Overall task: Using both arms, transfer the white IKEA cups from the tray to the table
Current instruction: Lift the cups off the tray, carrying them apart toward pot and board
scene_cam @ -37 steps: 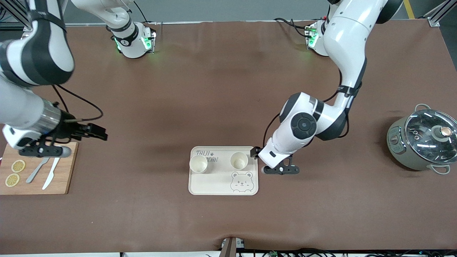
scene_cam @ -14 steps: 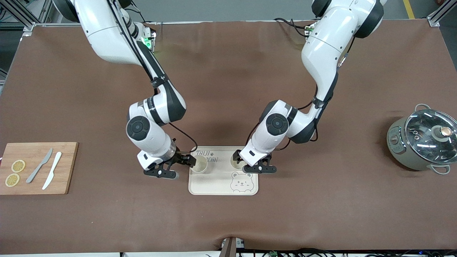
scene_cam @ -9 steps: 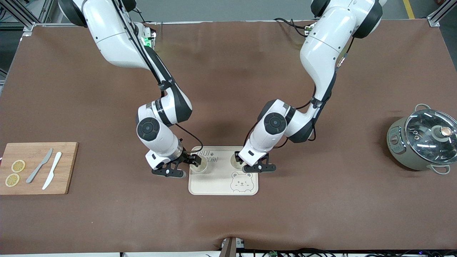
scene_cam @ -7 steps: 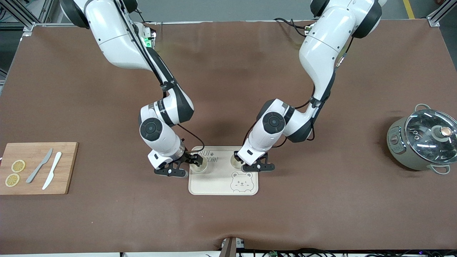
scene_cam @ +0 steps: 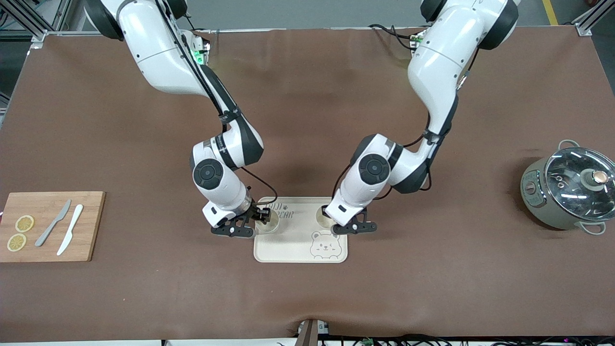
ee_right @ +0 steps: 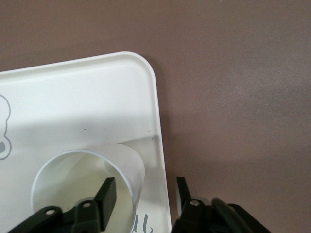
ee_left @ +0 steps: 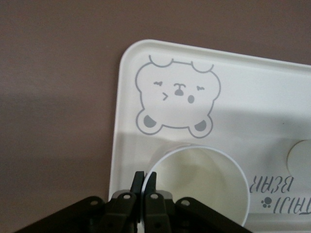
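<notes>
the right arm has swung in from the cutting board since the earliest frame and both arms now stand at the tray.

front view: the tray (scene_cam: 288,250) lies at centre, slightly low in the frame. the right gripper (scene_cam: 259,220) sits at the cup toward the right arm's end (scene_cam: 270,225); the left gripper (scene_cam: 330,222) sits at the cup toward the left arm's end (scene_cam: 323,217). both cups are on the tray. a cutting board (scene_cam: 48,226) lies at the lower-left edge of the frame, a pot (scene_cam: 567,192) at the right edge.

left wrist view: the left gripper (ee_left: 145,180) is pinched tight on the rim of that cup (ee_left: 204,179), at the bottom centre of the frame.

right wrist view: the right gripper (ee_right: 146,191) is partly closed, one finger (ee_right: 108,191) inside its cup (ee_right: 87,177), the other outside; contact with the wall cannot be confirmed.

risk: a thin rim pinch likely lets a cup tilt or slip on lifting. if the right gripper rises before it clamps, its cup could tip onto the tray.
</notes>
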You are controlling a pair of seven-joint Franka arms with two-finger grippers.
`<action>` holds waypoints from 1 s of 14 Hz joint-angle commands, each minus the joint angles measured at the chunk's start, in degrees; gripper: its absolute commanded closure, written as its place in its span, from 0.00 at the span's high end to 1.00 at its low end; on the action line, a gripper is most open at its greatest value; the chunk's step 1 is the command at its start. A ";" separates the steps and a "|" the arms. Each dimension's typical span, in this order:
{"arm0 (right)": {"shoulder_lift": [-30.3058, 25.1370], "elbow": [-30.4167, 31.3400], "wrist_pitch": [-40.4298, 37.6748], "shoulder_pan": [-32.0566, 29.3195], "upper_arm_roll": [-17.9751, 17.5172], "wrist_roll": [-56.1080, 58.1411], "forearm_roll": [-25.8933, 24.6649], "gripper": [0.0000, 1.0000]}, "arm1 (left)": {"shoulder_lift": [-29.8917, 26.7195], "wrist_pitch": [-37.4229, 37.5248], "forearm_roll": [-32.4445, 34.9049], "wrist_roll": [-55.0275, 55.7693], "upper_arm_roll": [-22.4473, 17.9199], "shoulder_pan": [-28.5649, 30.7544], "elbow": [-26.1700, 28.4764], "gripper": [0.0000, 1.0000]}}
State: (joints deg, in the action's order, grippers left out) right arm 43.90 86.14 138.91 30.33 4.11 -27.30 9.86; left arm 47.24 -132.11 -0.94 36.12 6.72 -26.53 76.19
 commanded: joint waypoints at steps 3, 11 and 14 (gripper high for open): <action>0.05 -0.62 0.22 1.05 0.46 -0.83 -1.16 0.00 | -12.14 15.20 0.50 -10.24 1.27 8.06 4.30 0.00; -1.44 -1.67 -1.09 0.00 0.55 -0.74 -0.37 0.00 | -34.90 -2.48 0.50 -32.49 3.39 23.09 43.10 0.00; -1.80 -5.17 -6.70 -2.72 0.73 0.05 -0.98 0.00 | -37.56 -11.92 0.50 -40.13 3.47 28.01 52.38 0.00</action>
State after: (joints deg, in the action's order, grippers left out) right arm 43.34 83.02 136.45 30.03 5.26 -27.31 9.86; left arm 14.30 -138.98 -0.88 0.04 9.09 -1.80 120.67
